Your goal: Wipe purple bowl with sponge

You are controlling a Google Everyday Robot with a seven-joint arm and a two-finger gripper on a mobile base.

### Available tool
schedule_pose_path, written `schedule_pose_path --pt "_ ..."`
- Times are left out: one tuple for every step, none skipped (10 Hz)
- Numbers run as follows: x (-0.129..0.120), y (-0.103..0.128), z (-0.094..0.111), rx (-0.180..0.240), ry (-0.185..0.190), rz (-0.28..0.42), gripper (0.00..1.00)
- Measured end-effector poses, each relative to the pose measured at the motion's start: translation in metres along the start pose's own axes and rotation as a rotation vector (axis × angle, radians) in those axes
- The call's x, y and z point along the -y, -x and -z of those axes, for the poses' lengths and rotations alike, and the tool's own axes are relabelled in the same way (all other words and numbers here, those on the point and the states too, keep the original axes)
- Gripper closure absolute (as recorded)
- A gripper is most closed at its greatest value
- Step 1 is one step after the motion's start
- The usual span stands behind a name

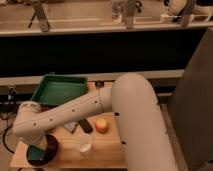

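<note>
One arm (75, 112) bends down, gripper (35, 149) fingers over sponge (33, 154) inside purple bowl (51, 146).

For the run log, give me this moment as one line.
gripper: low over purple bowl | sponge: beneath gripper, at bowl's left side | white cup: beside bowl, apart | sponge-bowl contact: cannot tell

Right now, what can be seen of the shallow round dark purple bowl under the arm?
Most of the dark purple bowl shows: a glossy dark curved rim, upright on the wooden table near its front corner. The white arm's wrist covers the rest. The gripper is down over it, at a teal-green foam sponge.
</note>
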Motion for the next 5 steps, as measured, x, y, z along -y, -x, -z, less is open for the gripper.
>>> schedule_pose_path --pt "-0.007 0.001 0.001 0.002 0.010 -0.007 1.00" --pt "-0.012 0.001 0.001 0.002 0.018 -0.015 1.00" --pt "-0.019 0.001 0.001 0.001 0.028 -0.025 1.00" --pt "-0.026 0.000 0.000 -0.002 0.038 -0.035 1.00" --pt "-0.032 -0.001 0.000 -0.010 0.048 -0.046 1.00"
